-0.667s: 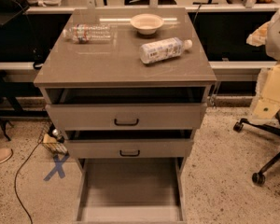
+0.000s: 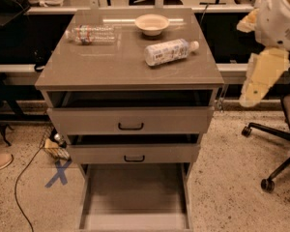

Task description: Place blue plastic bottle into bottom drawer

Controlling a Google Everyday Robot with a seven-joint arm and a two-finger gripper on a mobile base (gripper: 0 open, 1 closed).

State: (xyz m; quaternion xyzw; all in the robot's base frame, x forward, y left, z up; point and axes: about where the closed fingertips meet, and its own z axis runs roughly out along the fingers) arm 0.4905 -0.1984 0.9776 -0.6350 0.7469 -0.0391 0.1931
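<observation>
The blue plastic bottle (image 2: 168,51) lies on its side on the cabinet top (image 2: 111,66), right of centre, with its white cap pointing right. The bottom drawer (image 2: 135,197) is pulled out at the foot of the cabinet, and its flat grey floor is bare. My gripper (image 2: 259,79) hangs as a cream-coloured piece under the white arm joint (image 2: 280,13) at the right edge. It is off the cabinet's right side, well above the level of the cabinet top, apart from the bottle, and holds nothing that I can see.
A clear bottle with a red-and-blue label (image 2: 92,34) and a white bowl (image 2: 152,23) lie at the back of the cabinet top. The two upper drawers (image 2: 130,121) stand slightly open. An office chair base (image 2: 275,153) is on the right. A cable and a blue floor cross (image 2: 58,173) are on the left.
My arm and gripper have shifted a little to the left, toward the cabinet's right side. The bottle and the drawers have not moved.
</observation>
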